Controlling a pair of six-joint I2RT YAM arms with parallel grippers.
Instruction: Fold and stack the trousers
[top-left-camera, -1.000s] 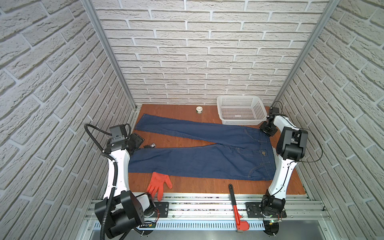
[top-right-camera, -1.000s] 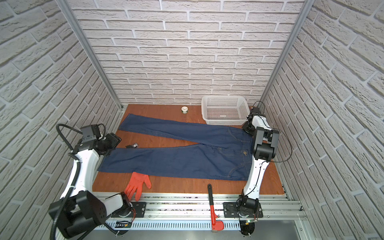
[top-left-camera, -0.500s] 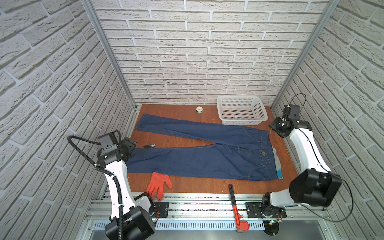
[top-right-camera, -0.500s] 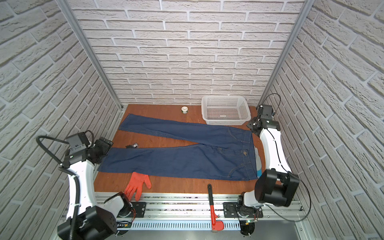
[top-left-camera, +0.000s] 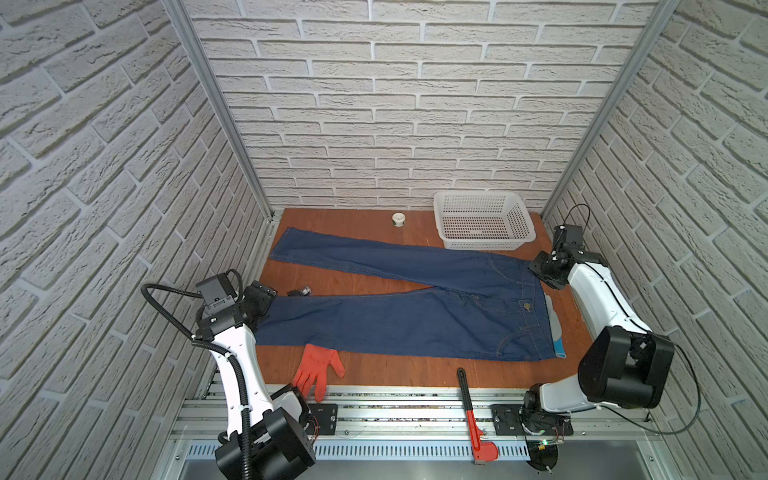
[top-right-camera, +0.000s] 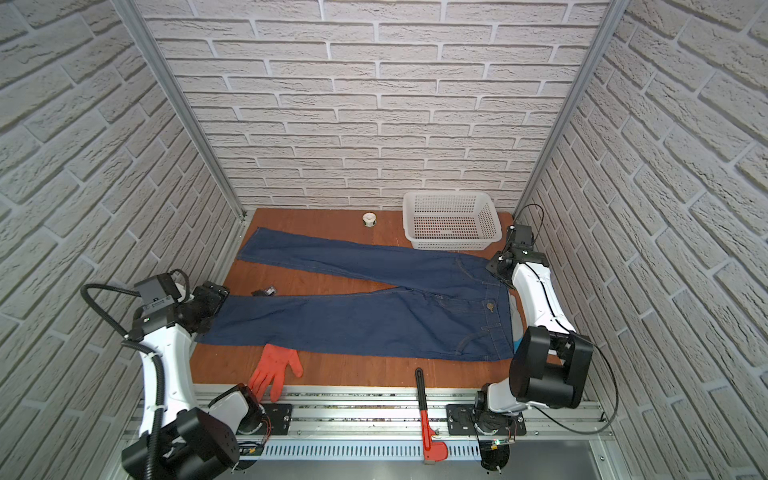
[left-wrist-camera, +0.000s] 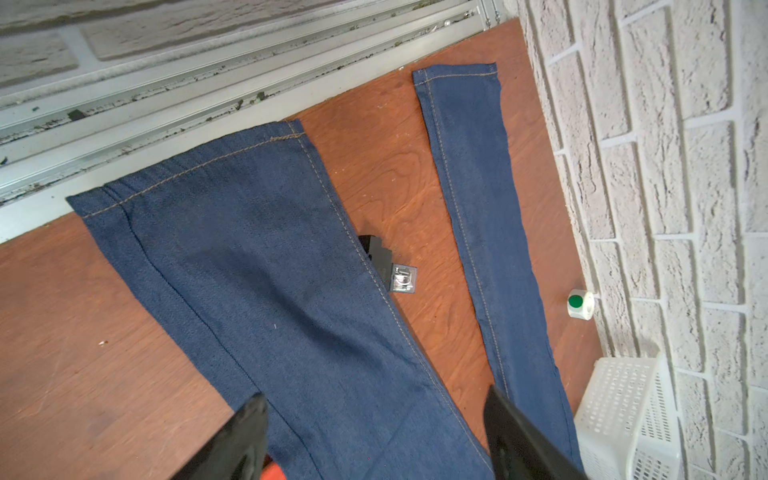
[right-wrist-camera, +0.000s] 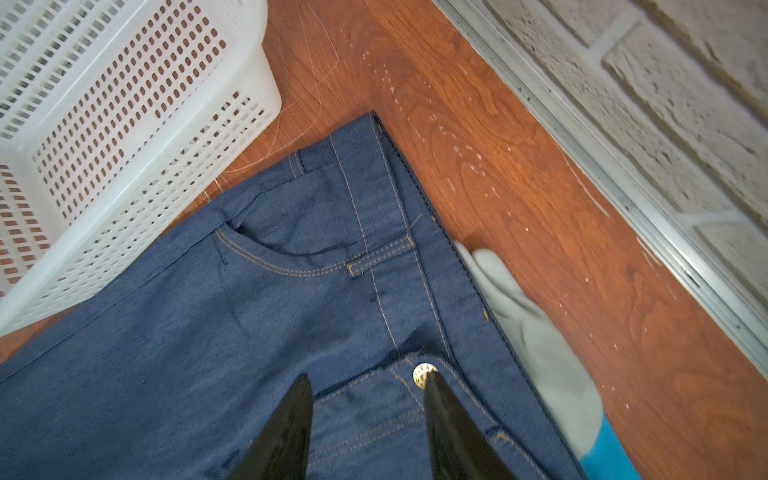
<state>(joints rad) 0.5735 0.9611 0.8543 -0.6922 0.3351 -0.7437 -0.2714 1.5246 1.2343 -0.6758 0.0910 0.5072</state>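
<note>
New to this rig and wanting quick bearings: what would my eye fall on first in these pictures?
The dark blue denim jeans dominate, spread flat across the brown wooden table, waist on the right in both top views, legs splayed leftward. The left gripper hangs open over the near leg's hem end, the right gripper about half open over the waistband. An orange glove lies at the table's front edge.

The trousers (top-left-camera: 419, 320) are 1 pair of dark blue denim jeans with lighter stitching, lying flat and unfolded, front side up, across the middle of both top views. The waist, with its metal button (top-left-camera: 528, 306), lies toward the right of the frame. The 2 legs spread leftward in a V, 1 hem at centre left, the other angled toward the upper left.
</note>
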